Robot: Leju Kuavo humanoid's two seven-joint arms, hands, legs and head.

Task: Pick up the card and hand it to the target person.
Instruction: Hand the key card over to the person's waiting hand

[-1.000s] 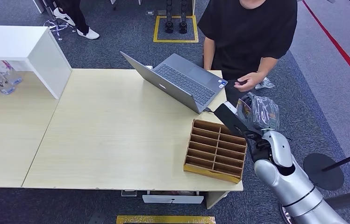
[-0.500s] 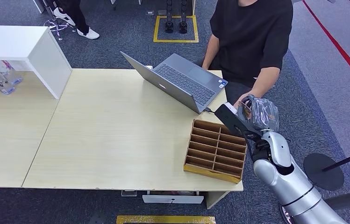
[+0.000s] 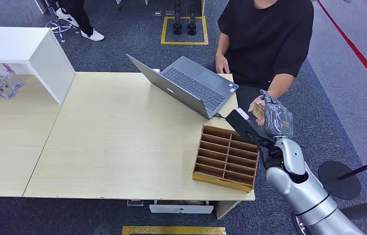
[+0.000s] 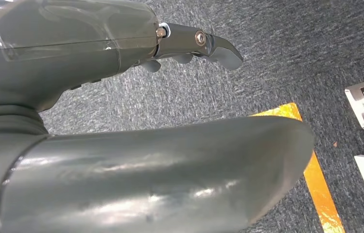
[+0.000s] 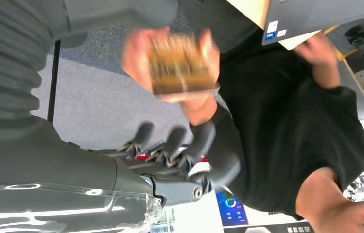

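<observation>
The card (image 5: 182, 65), small and golden-brown, lies in the hand (image 5: 141, 53) of a person in a black shirt (image 3: 269, 34), pinched by that person's fingers. My right hand (image 5: 180, 155) is just below it with its dark fingers spread, apart from the card and holding nothing. From the head view, my right hand (image 3: 277, 120) is raised off the table's right end, with the person's hand (image 3: 256, 103) and the card (image 3: 258, 112) right against it. My left hand (image 4: 189, 41) hangs over grey carpet, fingers loosely extended, holding nothing.
A wooden slotted organiser (image 3: 226, 157) stands on the table (image 3: 122, 137) by my right arm. An open grey laptop (image 3: 191, 85) sits at the far right corner. A white cabinet (image 3: 24, 49) and bottles (image 3: 0, 78) are far left. A round stand base (image 3: 339, 178) sits on the floor.
The person's hand came down from near the laptop to my raised right hand and took hold of the card. My right arm stayed almost in place.
</observation>
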